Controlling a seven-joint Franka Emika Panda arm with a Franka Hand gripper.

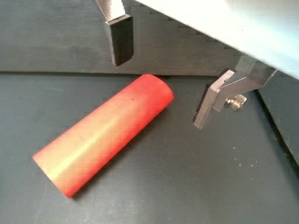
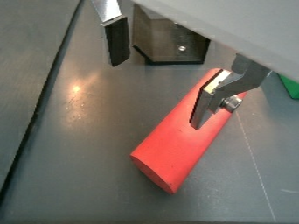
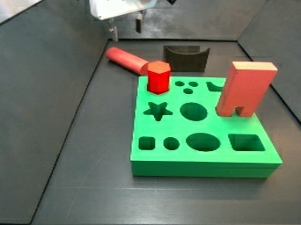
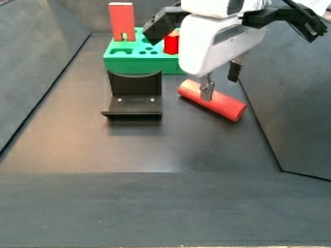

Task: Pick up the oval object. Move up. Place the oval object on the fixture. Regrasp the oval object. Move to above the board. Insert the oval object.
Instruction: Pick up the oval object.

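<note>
The oval object (image 1: 105, 131) is a smooth red-to-salmon rod lying flat on the dark floor, seen in both wrist views (image 2: 181, 144) and both side views (image 3: 126, 60) (image 4: 211, 100). My gripper (image 1: 167, 74) hangs open just above one end of it, a finger on either side and nothing held between them (image 2: 163, 74). The black fixture (image 2: 176, 44) stands a short way to the side of the rod (image 3: 185, 58) (image 4: 134, 97). The green board (image 3: 200, 132) with its cut-out holes lies further off (image 4: 139, 60).
A short red hexagonal peg (image 3: 157, 77) and a tall salmon block (image 3: 245, 88) stand in the board. Dark walls enclose the floor on the sides (image 3: 47, 79) (image 4: 291, 116).
</note>
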